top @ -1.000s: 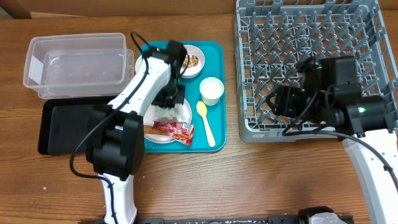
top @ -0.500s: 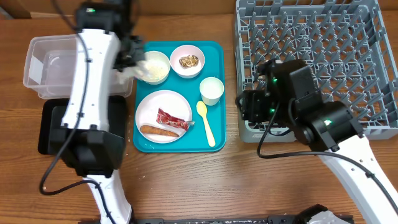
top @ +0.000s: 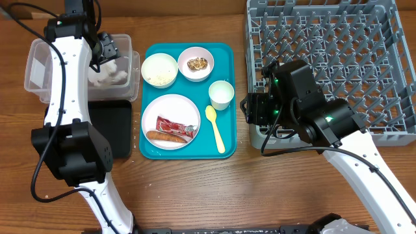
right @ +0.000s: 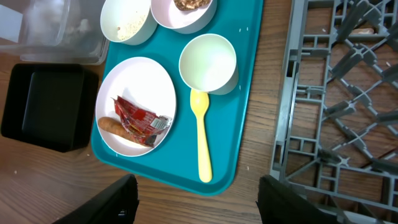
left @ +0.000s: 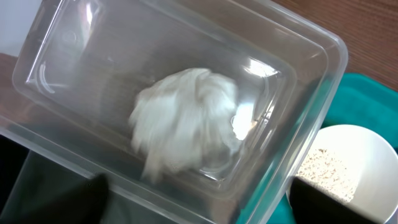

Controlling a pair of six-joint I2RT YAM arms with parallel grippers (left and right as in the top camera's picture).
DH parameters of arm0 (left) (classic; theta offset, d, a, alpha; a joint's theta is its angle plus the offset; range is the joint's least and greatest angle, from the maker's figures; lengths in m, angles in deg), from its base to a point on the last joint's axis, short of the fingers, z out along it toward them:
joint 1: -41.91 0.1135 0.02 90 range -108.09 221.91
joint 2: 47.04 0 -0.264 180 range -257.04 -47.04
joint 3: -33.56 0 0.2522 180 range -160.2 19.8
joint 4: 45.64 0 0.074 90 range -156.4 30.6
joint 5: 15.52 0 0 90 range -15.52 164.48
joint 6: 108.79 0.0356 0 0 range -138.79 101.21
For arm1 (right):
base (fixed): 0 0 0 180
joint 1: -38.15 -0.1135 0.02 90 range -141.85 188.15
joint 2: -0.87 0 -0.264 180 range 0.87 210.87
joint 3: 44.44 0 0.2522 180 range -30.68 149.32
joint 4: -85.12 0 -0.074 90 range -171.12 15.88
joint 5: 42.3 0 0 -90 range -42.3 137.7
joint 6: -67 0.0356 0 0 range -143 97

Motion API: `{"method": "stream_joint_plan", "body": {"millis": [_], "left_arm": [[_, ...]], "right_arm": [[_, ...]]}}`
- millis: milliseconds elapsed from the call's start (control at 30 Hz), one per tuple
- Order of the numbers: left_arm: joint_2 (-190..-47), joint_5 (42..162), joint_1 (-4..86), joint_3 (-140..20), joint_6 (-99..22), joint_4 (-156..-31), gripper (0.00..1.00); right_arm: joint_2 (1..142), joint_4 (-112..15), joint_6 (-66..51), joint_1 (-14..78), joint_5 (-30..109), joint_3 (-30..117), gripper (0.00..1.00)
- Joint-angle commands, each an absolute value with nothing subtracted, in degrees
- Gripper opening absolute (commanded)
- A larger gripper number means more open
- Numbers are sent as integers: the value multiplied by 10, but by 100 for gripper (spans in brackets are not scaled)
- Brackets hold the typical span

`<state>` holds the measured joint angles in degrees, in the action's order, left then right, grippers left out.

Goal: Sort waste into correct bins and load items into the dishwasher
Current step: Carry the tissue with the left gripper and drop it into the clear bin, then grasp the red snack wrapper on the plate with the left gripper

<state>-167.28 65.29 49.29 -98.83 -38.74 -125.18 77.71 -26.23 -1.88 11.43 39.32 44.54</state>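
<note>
Crumpled white paper (left: pixel 186 118) lies inside the clear tub (top: pixel 39 65), and my left gripper (top: pixel 104 49) hangs open just above it, holding nothing. On the white plate (top: pixel 171 107) lie a red wrapper (top: pixel 177 125) and a brown sausage piece (top: pixel 160 137). One white bowl (top: pixel 159 69) holds rice grains, another (top: pixel 196 63) a nutty clump. The white cup (right: pixel 207 62) and yellow spoon (right: pixel 200 137) sit on the teal tray (top: pixel 224 146). My right gripper (right: pixel 196 202) is open and empty over the grey dish rack's front left corner, just right of the tray.
The shallow black tray (top: pixel 110 120) sits in front of the tub, left of the teal tray. The rack fills the back right. Bare wooden table (top: pixel 227 195) runs along the front.
My left gripper went from the plate to above the tub and opened, and the white paper now lies in the tub. The right arm shifted left toward the teal tray.
</note>
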Motion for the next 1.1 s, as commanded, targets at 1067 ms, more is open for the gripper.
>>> {"method": "stream_joint_plan", "body": {"millis": [1067], "left_arm": [[-1653,818,243,-826,-464,-1445,80]], "right_arm": [[774,-231,-22,112,391,461,79]]}}
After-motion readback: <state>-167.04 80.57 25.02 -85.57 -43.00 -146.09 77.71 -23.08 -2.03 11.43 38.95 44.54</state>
